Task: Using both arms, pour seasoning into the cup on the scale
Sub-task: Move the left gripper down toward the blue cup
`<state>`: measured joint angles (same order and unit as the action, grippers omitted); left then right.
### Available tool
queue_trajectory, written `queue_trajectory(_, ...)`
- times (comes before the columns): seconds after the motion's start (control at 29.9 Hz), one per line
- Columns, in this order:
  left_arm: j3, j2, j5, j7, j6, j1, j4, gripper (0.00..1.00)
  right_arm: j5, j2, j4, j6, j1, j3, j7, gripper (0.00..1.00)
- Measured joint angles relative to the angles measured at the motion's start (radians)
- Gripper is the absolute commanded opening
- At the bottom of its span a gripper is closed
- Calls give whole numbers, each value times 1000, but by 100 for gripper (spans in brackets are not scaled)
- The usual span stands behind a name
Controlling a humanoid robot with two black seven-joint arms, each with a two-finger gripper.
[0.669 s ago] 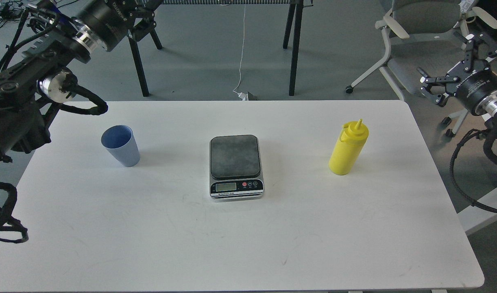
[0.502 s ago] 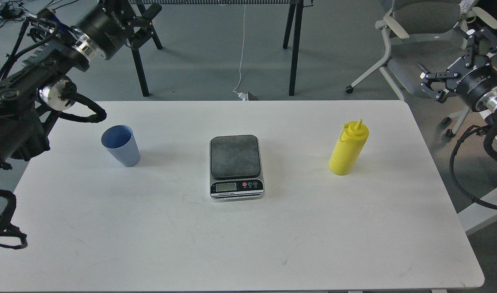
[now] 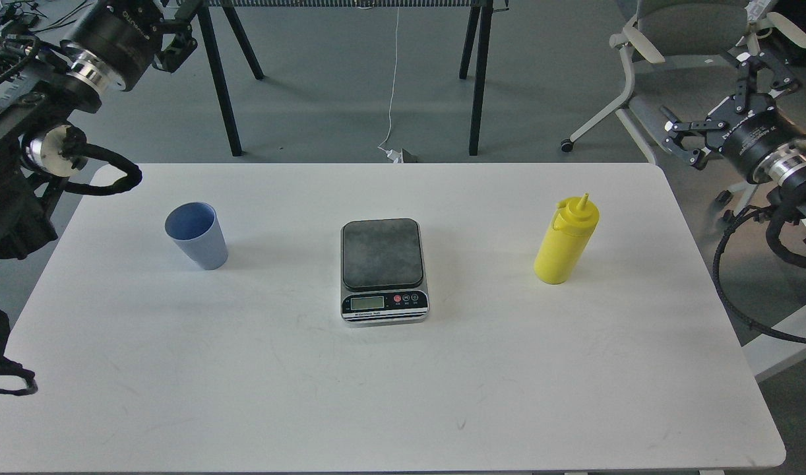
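The light blue cup [image 3: 196, 235] stands upright on the left of the white table [image 3: 403, 389]. The scale [image 3: 383, 270] sits at the table's centre with nothing on its dark platform. The yellow seasoning bottle [image 3: 565, 240] stands upright on the right, nozzle up. My left gripper [image 3: 181, 28] is high at the far upper left, well behind the cup, its fingers spread and empty, partly cut by the top edge. My right gripper [image 3: 710, 95] is beyond the table's right rear corner, above and right of the bottle, wide open and empty.
A grey office chair [image 3: 680, 46] stands behind the right gripper. Black table legs [image 3: 479, 72] stand on the floor behind the table, and a white cord [image 3: 392, 86] hangs there. Black cables loop off both arms at the table's sides.
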<state>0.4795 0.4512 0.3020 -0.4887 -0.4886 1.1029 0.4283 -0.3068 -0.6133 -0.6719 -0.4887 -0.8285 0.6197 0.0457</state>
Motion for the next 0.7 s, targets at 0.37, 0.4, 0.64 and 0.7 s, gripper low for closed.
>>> queue_trajectory(0.37,-6,65,256,0,0,54,1,100,3,35,-1,0,1,2,0,99)
queue_trajectory(0.4,-10,65,300,0,0,57,2,100,3,35,0,0,1,3,0,99)
queue_trajectory(0.64,-100,62,773,0,0,129,41,100,3,36,-2,0,-1,5,0,99)
queue_trajectory(0.7,-152,62,910,0,0,157,81,100,3,36,-3,0,-1,5,0,99)
